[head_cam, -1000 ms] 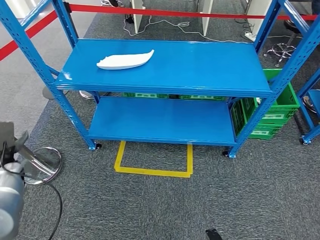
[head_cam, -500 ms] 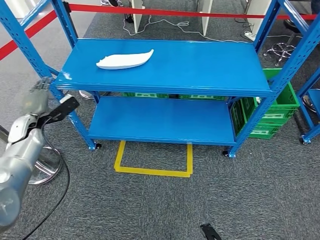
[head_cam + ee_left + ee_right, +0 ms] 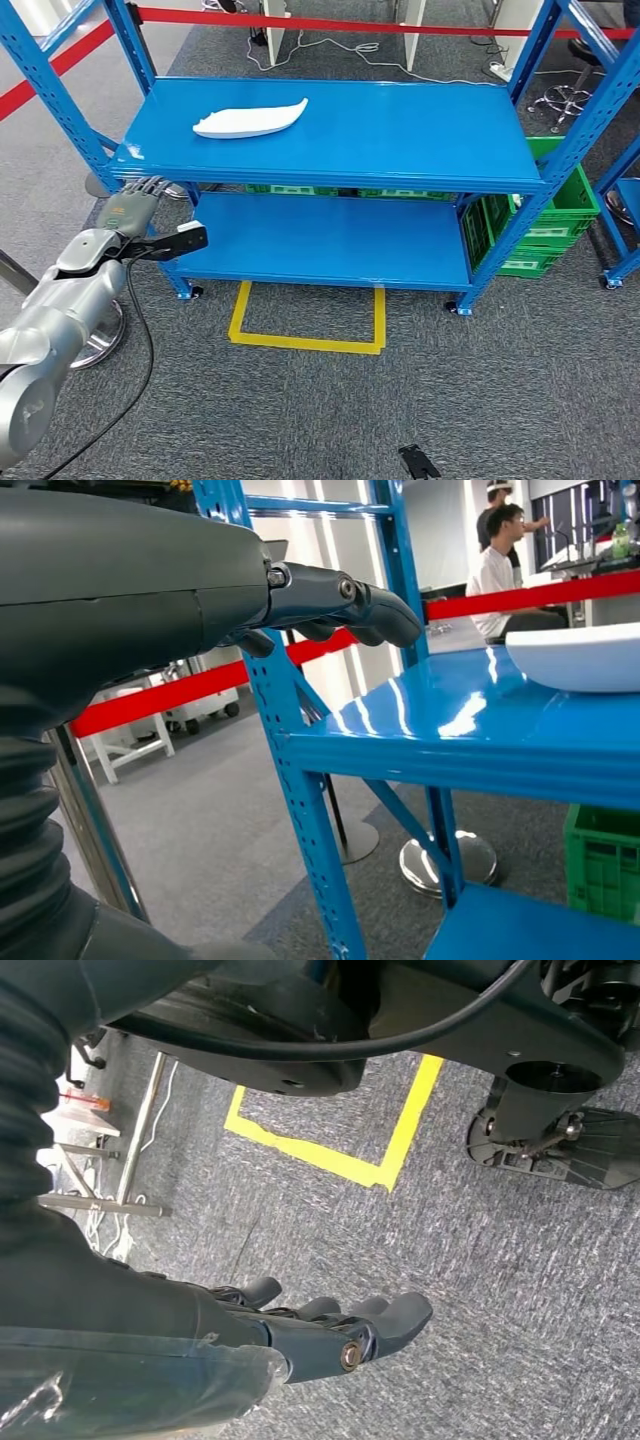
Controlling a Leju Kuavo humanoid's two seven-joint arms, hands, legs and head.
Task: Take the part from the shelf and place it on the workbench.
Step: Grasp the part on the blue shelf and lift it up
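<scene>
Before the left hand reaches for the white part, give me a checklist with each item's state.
1. White part lies alone on the top shelf: ok.
2. Left hand holds nothing, fingers apart: ok.
3. Left hand is level with the part: not ok, it is higher than the top shelf's front edge.
4. Shelf post keeps out of the arm's way: cannot tell.
5. Right hand hangs free over the carpet: ok.

A green crate [image 3: 562,225] sits behind the rack's right post, a yellow floor outline [image 3: 309,325] before it
</scene>
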